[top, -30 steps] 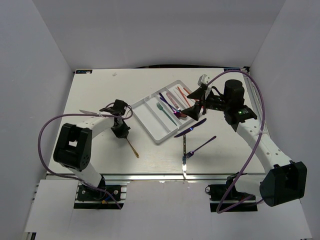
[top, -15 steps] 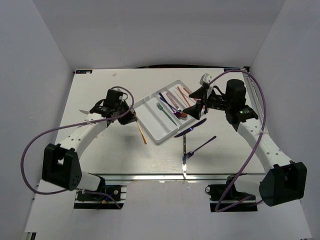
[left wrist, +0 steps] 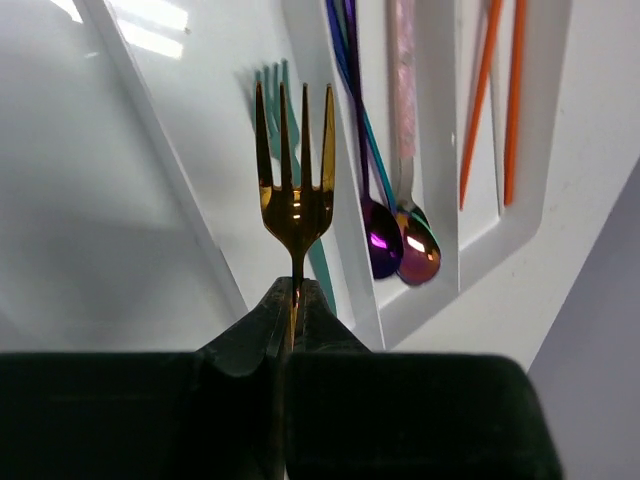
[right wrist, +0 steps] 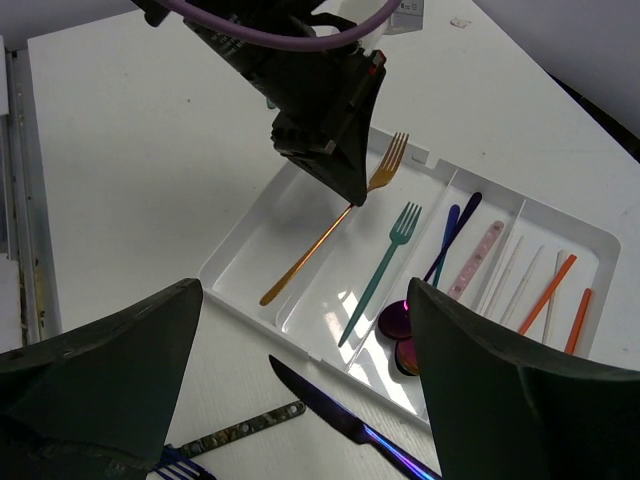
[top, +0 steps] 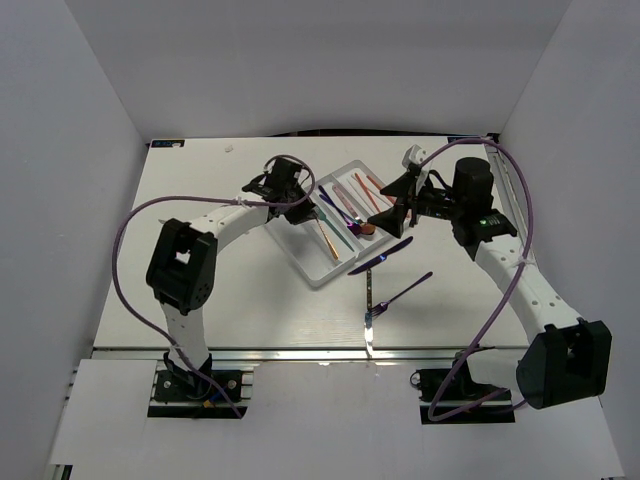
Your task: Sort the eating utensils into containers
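On the white table (top: 190,300), a purple-blue knife (top: 380,257) lies just outside the tray (top: 292,238), along its near rim. My left pincer (left wrist: 294,300) is clenched on the handle of the gold fork (left wrist: 295,200), held over the tray's left part near a teal fork (right wrist: 383,268) lying inside. My right pincer (top: 392,208) hangs spread wide and empty over the tray's right end. Beyond the tray stand plain pale grey walls (top: 300,70).

Top view looks steeply down across the whole table (top: 180,200); both wrist views sit close, sharing the white tray (right wrist: 245,255).
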